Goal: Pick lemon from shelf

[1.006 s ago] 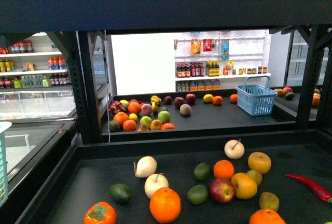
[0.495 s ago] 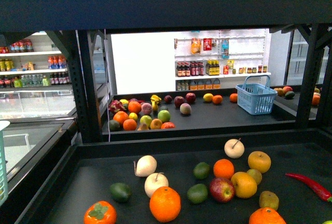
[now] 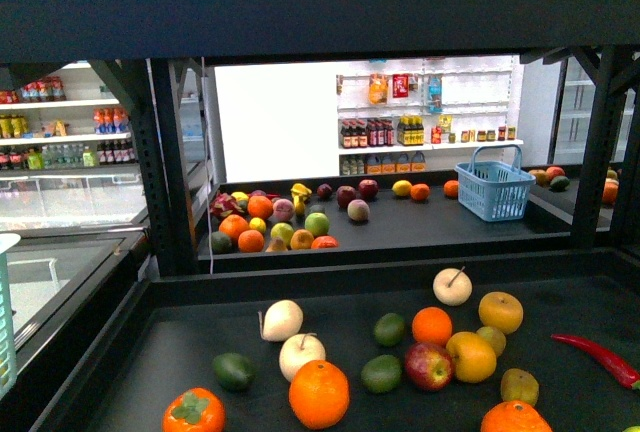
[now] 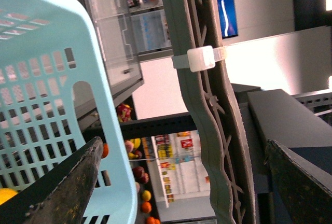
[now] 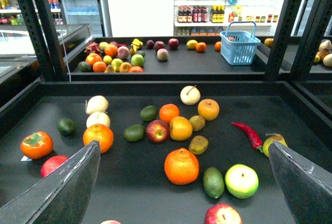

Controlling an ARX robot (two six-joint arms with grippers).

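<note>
Left claw (image 4: 182, 142) first: its two fingers (image 4: 67, 187) stand wide apart with nothing between them. Right against it in the left wrist view is a pale green basket (image 4: 52, 105) with something yellow low inside it, too cut off to name. Past the basket a grey post (image 4: 207, 105) rises.

Over to the right claw (image 5: 184, 143): fingers spread wide as well, gripping nothing and hanging above the near tray of the shelf (image 5: 155, 85). Under it lies loose fruit: a big orange (image 5: 181, 166), a red apple (image 5: 157, 130), a lime (image 5: 213, 181) and a red chili (image 5: 249, 135).

Neither claw shows in the front view. There the near tray's scatter fills the lower half, with the chili at 3 o'clock of the apple.

Now the lemon (image 3: 401, 189): it is the yellow oval fruit on the far tray, toward 12 o'clock from the near scatter, well apart from both claws. I cannot be fully sure of it at this distance. A small orange fruit (image 3: 419, 192) sits just beside it at 3 o'clock. Further along at 3 o'clock stands a blue basket (image 3: 494, 188). At 9 o'clock of the lemon, a heap of mixed fruit (image 3: 270, 224) crowds the tray's end.
</note>
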